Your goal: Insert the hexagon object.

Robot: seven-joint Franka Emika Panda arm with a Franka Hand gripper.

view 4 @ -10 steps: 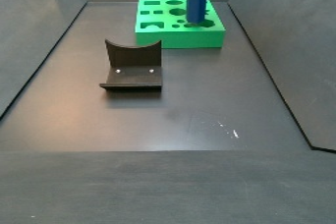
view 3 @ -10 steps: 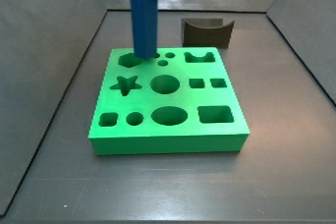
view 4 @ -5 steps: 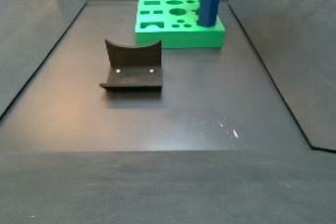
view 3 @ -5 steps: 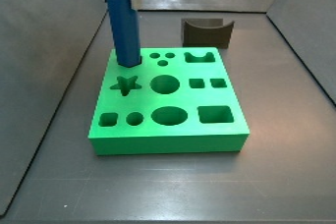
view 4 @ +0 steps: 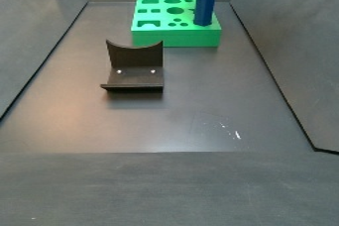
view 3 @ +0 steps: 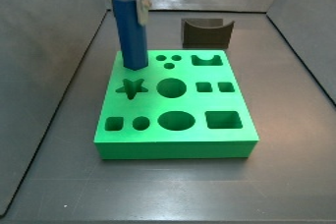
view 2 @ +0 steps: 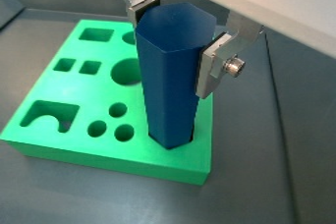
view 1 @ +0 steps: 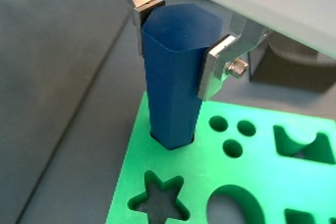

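My pincer (view 2: 176, 33) squeezes the top of the hexagon object (view 2: 174, 81), one finger (view 2: 214, 61) flat on each side. The blue bar stands upright with its bottom end in the green board (view 2: 82, 120). It looks stiff and smooth (maybe slippery), so I should grip flat sides.

The gripper (view 2: 178, 33) stands over the board (view 3: 174, 118) (on the bench (view 4: 185, 111)), fingers (view 2: 213, 63) flanking the upright hexagon object (view 2: 171, 76) at its corner.

End effector (view 1: 180, 29): flat silver plate fingers (view 2: 213, 63), silver screw, pale housing above.
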